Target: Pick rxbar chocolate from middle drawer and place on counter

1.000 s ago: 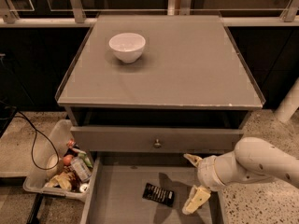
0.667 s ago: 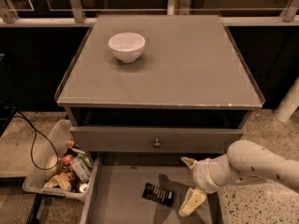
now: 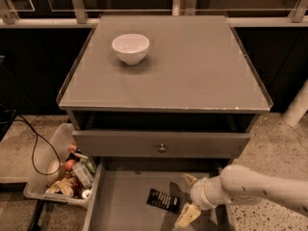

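Gripper (image 3: 188, 198) — fingers spread, empty. Bar (image 3: 163, 200) — just ahead of your fingertips on the drawer (image 3: 120, 206) floor, long axis pointing toward them.

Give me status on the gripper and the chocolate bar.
Gripper open, low in middle drawer. Rxbar chocolate flat just left of it, ungrasped. Nothing between them.

Your arm (image 3: 262, 189) was a thick, smooth tube in off-white, rounded along the whole stretch you could see and glossy where the light caught it. It ended in a wrist collar (image 3: 204, 195) of stacked pale rings. Your pincer (image 3: 183, 200) sat low over the right side of the middle drawer (image 3: 125, 201). Its two fingers (image 3: 188, 214) were cream-yellow wedges, warmer in tone than the arm, tapering to blunt tips and spread apart.
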`<action>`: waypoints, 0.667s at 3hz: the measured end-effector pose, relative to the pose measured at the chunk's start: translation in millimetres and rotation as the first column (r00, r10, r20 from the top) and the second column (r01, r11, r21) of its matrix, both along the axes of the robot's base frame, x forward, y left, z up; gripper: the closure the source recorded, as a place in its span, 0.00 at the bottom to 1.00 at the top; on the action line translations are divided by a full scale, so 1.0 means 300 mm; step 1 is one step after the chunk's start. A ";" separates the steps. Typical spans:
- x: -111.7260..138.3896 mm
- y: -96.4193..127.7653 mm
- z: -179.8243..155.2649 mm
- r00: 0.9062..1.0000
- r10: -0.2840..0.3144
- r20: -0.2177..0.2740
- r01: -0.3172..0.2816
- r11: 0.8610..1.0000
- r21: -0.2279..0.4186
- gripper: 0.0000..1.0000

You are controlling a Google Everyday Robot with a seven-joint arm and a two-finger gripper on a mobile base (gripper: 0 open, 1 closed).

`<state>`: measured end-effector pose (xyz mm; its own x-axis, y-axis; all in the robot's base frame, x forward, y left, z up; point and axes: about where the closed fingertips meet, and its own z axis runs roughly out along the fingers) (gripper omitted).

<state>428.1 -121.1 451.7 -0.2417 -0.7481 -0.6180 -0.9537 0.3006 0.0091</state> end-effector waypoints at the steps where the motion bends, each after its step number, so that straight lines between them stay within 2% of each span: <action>1: 0.016 0.026 -0.111 0.999 -0.034 0.018 0.033 0.999 0.024 0.00; 2: 0.022 0.073 -0.198 0.999 -0.045 0.030 0.044 0.998 0.053 0.00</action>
